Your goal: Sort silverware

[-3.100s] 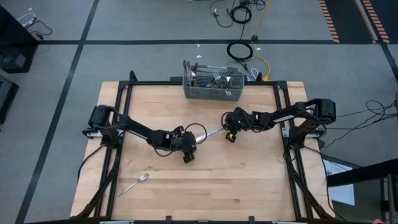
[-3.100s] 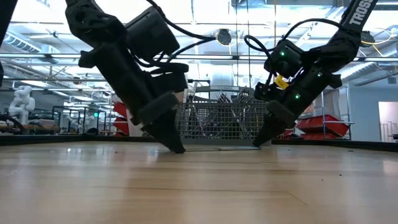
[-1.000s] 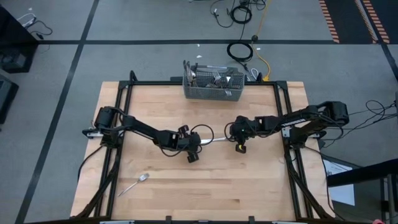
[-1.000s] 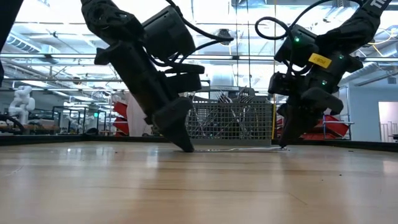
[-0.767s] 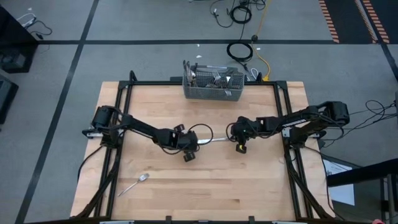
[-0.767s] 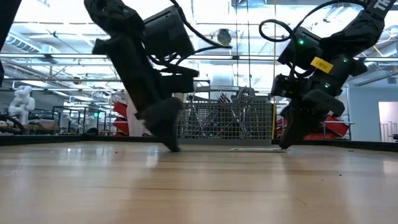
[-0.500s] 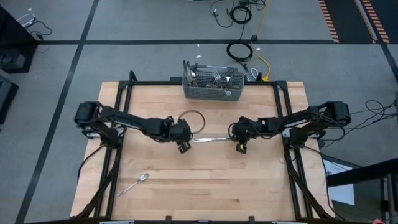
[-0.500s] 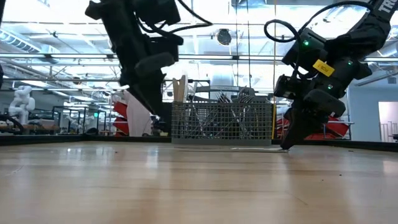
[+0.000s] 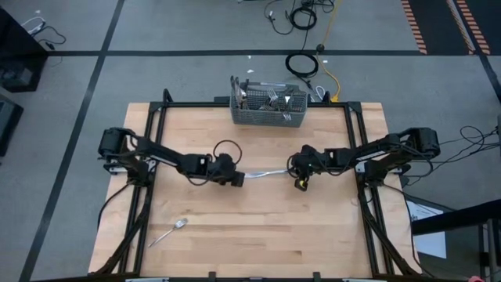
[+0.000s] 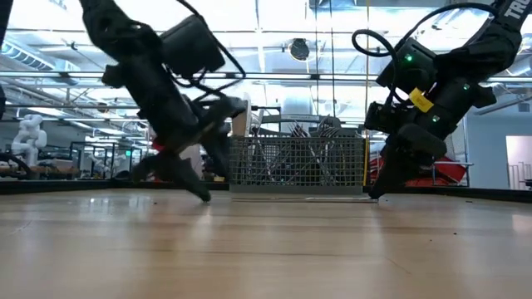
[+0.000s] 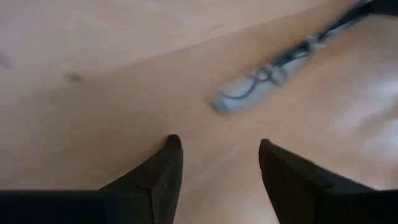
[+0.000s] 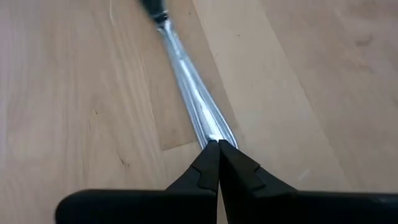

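Nearest the front edge of the pale wooden butcher-block worktop (image 9: pixel 258 235), toward the left arm's side, a slim shiny silver-coloured fork (image 9: pixel 167 232) lies alone, well apart from both arms. Farther in, at mid-worktop, a second slim polished metal utensil (image 9: pixel 264 173) lies flat between the two arms; its smooth blade end (image 11: pixel 261 84) points toward the left end effector (image 9: pixel 237 178), whose two dark fingers (image 11: pixel 163 180) stand spread apart just short of it, touching nothing. At the utensil's other end, the right end effector (image 12: pixel 218 149) has its fingertips pressed together on the piece, pinching it against the wood; the pinched end is the handle. Seen from table height, the left arm is smeared and its fingers are hard to make out, while the utensil shows only as a thin bright line on the surface. Farthest back, at the worktop's rear edge, stands a grey wire-mesh rectangular basket (image 9: pixel 268 117) divided into compartments, holding upright forks and spoons (image 9: pixel 270 97); how many compartments there are, and which pieces sit in which, cannot be made out.
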Available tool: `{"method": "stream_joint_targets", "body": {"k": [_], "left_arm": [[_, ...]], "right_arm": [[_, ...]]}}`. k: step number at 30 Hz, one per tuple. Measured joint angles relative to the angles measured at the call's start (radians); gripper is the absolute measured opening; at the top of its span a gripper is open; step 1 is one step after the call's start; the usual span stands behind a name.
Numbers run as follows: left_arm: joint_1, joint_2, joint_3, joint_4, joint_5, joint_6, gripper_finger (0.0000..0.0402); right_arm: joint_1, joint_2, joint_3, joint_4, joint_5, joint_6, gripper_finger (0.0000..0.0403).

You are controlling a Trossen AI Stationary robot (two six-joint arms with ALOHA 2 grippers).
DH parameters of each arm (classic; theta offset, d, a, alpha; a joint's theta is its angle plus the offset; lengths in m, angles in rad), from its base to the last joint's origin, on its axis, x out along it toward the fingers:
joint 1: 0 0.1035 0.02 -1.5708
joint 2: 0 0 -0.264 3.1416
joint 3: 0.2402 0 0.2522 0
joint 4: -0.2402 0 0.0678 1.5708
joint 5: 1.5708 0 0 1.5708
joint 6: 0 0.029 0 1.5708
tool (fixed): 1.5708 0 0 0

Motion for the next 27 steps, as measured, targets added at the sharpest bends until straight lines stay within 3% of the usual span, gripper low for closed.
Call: {"method": "stream_joint_targets", "body": {"k": [8,18,27], "left_arm": [[0.009,0.028,-0.044,0.164,-0.017,-0.105,0.0229],[0.089,0.044,-0.043,0.179,-0.024,-0.114,0.0229],[0.109,0.177,-0.037,0.363,0.085,-0.166,0.0229]], "right_arm": [[0.000,0.000,0.000,0.001,0.006,-0.013,0.0000],[0.001,0.000,0.000,0.003,0.012,-0.037,0.0000],[0.001,0.000,0.000,0.007,0.017,-0.040,0.0000]]}}
